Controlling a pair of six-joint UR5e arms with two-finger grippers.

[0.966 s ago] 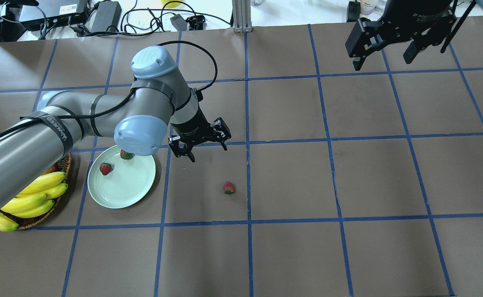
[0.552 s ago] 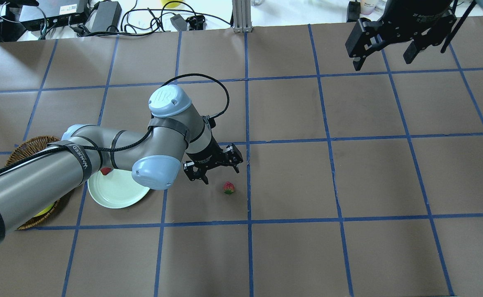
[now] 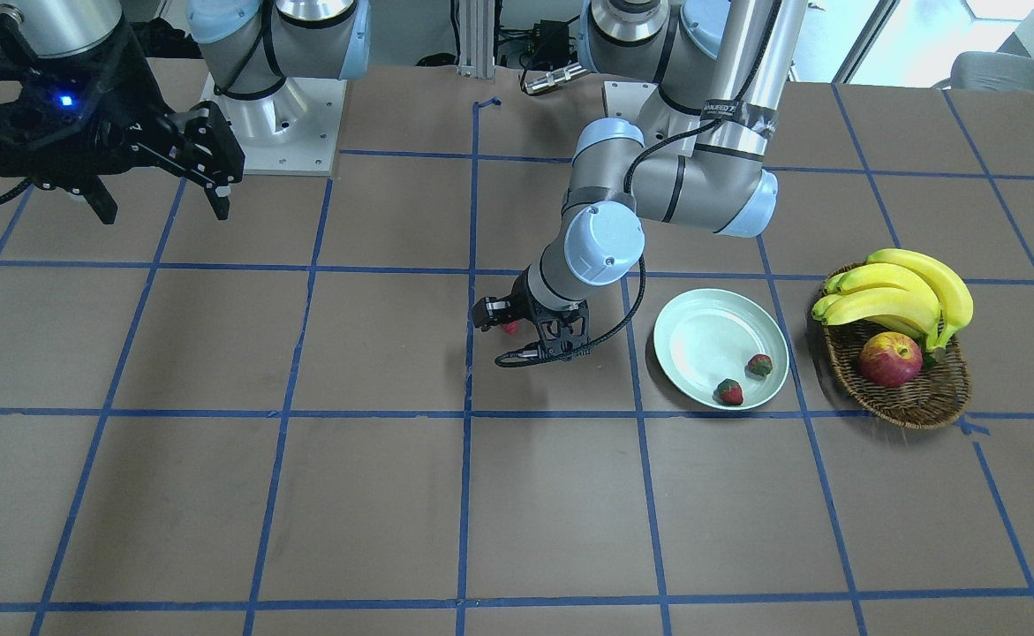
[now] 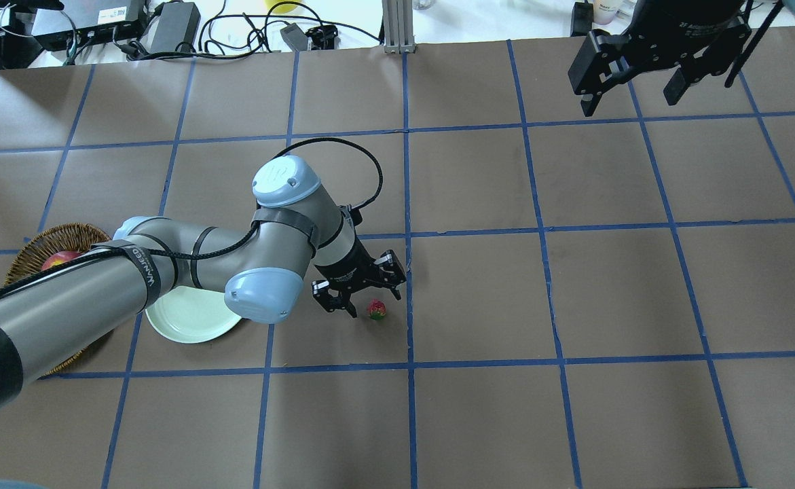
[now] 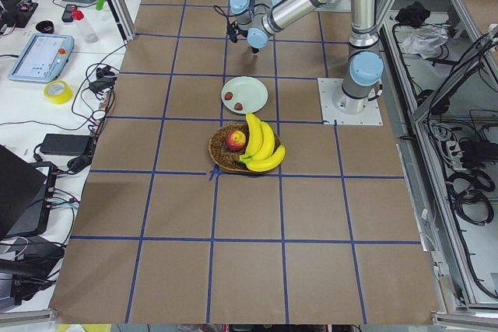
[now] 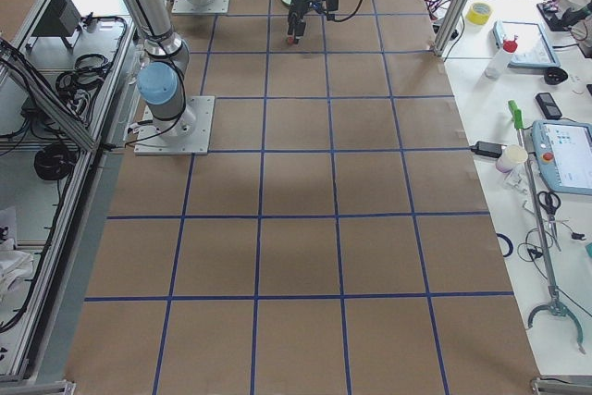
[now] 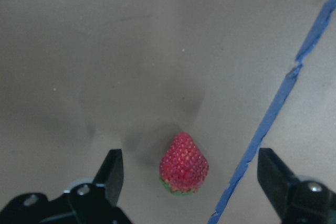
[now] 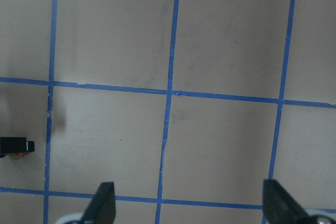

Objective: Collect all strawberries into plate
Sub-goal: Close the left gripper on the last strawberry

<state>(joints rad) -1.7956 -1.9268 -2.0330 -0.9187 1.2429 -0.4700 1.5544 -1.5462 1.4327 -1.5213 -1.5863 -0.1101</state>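
Observation:
One strawberry [image 4: 376, 310] lies on the brown table, red with its green cap at the bottom in the left wrist view [image 7: 184, 163]. My left gripper [image 4: 375, 303] is open and low over it, a finger on each side, not touching; the front view [image 3: 521, 329] shows it too. Two more strawberries [image 3: 758, 365] [image 3: 729, 391] lie in the mint-green plate [image 3: 702, 327]. In the overhead view my left arm hides most of the plate [image 4: 187, 319]. My right gripper [image 4: 629, 102] is open and empty, high over the far right of the table.
A wicker basket [image 3: 918, 402] with bananas [image 3: 905, 291] and an apple [image 3: 889, 359] stands beside the plate, away from the gripper. Cables and electronics [image 4: 166, 27] lie beyond the table's far edge. Blue tape lines [image 7: 273, 114] cross the table.
My left gripper has moved from beside the plate to the right and down, and now straddles the lone strawberry. The arm now covers the plate's strawberries in the overhead view. The right arm has not moved.

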